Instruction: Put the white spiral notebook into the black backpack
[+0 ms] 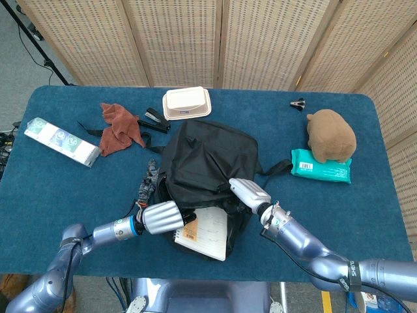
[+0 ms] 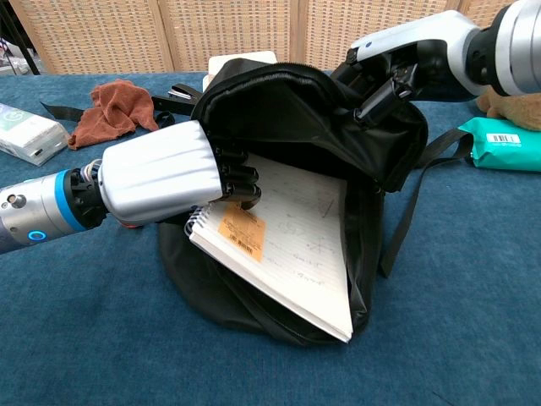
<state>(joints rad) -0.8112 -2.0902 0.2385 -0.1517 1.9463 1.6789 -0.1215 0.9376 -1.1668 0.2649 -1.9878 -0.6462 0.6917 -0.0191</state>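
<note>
The black backpack (image 1: 205, 160) (image 2: 296, 118) lies in the middle of the blue table with its mouth facing me. My right hand (image 1: 246, 192) (image 2: 397, 59) grips the upper lip of that opening and holds it up. The white spiral notebook (image 1: 205, 232) (image 2: 287, 245), with an orange sticker on its cover, lies partly inside the opening, its near corner sticking out. My left hand (image 1: 161, 217) (image 2: 169, 182) holds the notebook at its spiral edge, fingers on top of the cover just inside the bag.
A red cloth (image 1: 118, 127), black stapler (image 1: 156, 119) and white box (image 1: 187, 103) lie behind the bag. A packet (image 1: 62, 141) sits far left. A brown plush (image 1: 331, 135) and teal wipes pack (image 1: 320, 165) lie to the right. A strap (image 2: 406, 216) trails beside the bag.
</note>
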